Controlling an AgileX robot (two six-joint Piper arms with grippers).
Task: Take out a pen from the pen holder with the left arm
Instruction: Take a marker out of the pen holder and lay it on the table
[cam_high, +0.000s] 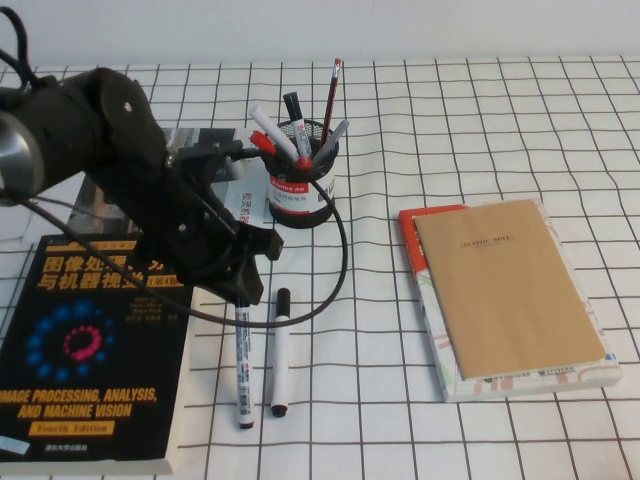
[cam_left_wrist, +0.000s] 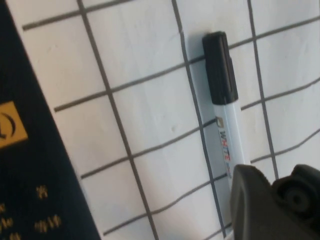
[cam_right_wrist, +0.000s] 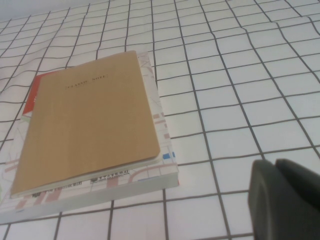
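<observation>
Already outside the pen holder (cam_high: 300, 190), a pen (cam_high: 243, 370) lies on the table (cam_high: 480, 120), one end under the low left pincer (cam_high: 248, 285); whether it grips cannot be told. Best to release fully, then lift straight. The right pincer (cam_right_wrist: 285, 200), equally unclear, hangs near a notebook (cam_right_wrist: 90, 120).

Two loose markers at near left, left marker (cam_high: 243, 370) beside right marker (cam_high: 281, 350), one mesh pen holder (cam_high: 300, 200) with several pens (cam_high: 293, 108) (too bunched to count), one dark textbook (cam_high: 90, 350), two stacked books (cam_high: 505, 290) at right.
</observation>
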